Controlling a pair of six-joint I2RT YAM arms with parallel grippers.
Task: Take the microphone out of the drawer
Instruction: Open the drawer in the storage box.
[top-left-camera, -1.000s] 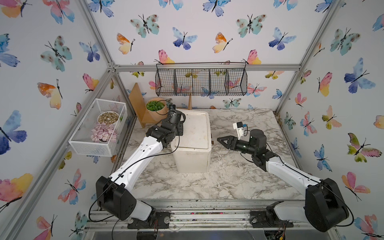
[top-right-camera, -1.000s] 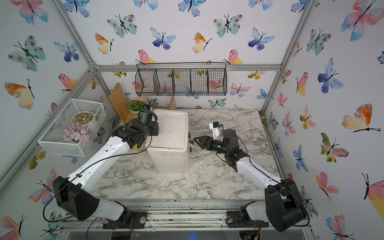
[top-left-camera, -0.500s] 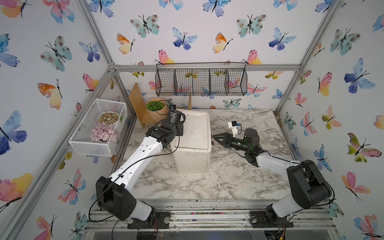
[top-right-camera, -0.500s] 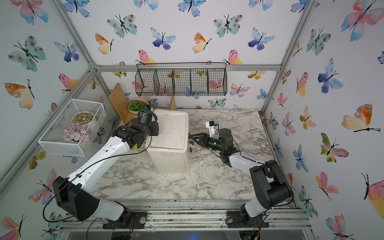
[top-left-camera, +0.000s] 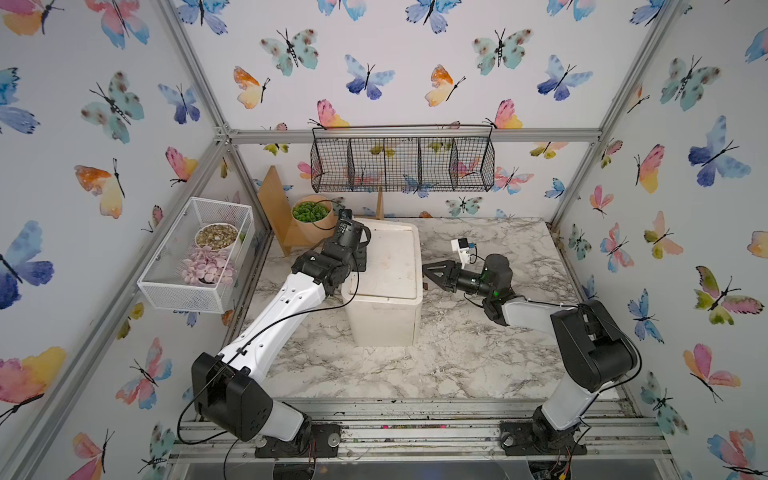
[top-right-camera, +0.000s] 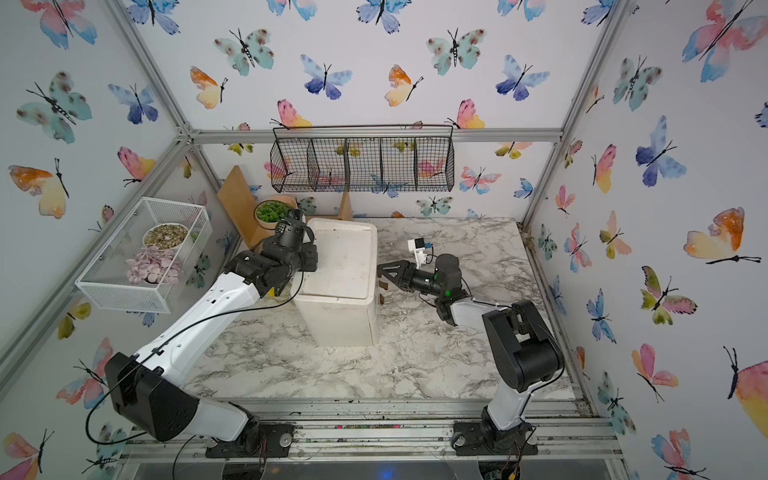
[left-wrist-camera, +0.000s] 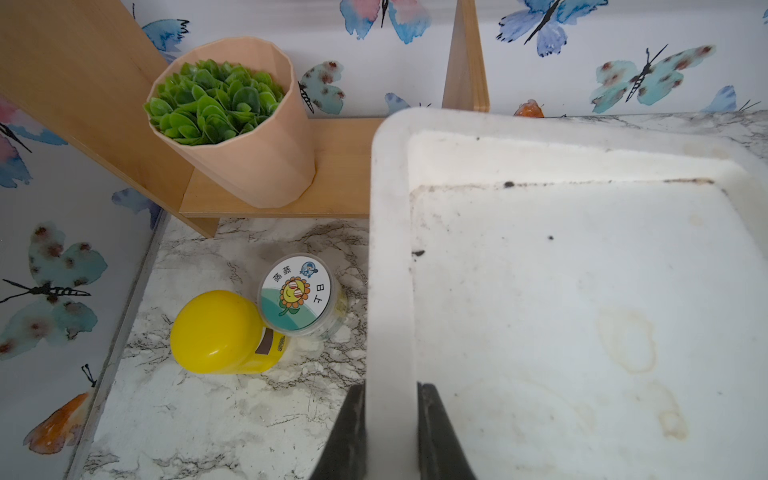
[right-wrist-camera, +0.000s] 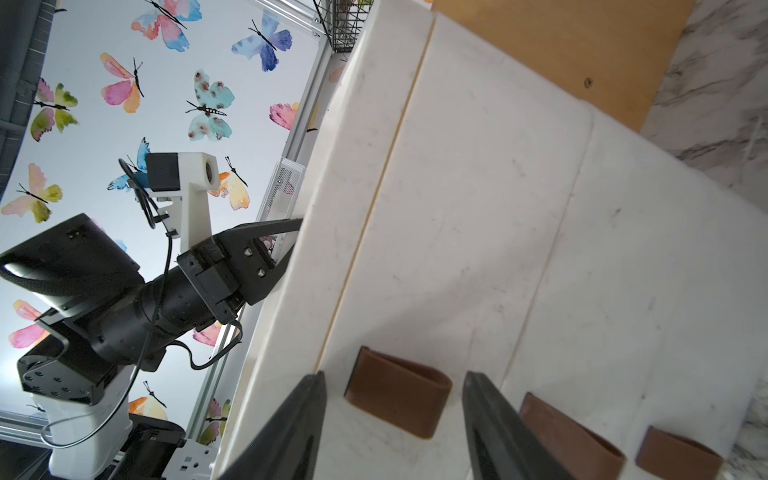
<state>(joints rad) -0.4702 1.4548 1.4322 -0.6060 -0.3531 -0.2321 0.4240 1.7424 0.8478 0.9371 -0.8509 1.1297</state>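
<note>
A white plastic drawer unit (top-left-camera: 384, 282) stands left of centre on the marble tabletop (top-left-camera: 457, 353), its three drawer fronts facing right, each with a brown loop handle. All three fronts sit flush and closed, and the microphone shows in no view, so I cannot tell which drawer holds it. The left gripper (left-wrist-camera: 390, 388) is clenched on the raised rim (left-wrist-camera: 390, 249) along the left edge of the unit's top, one finger outside it and one inside. The right gripper (right-wrist-camera: 395, 374) reaches in from the right, turned on its side, jaws spread either side of the top drawer's handle (right-wrist-camera: 399, 399) with a gap at each finger. The second handle (right-wrist-camera: 569, 436) and third handle (right-wrist-camera: 677, 453) lie below it. On the tabletop left of the unit, a yellow container (left-wrist-camera: 220, 332) touches a small clear jar with a sunflower lid (left-wrist-camera: 297, 293). Farther back, a potted green plant (left-wrist-camera: 232, 124) sits on a wooden stand (left-wrist-camera: 332, 178).
</note>
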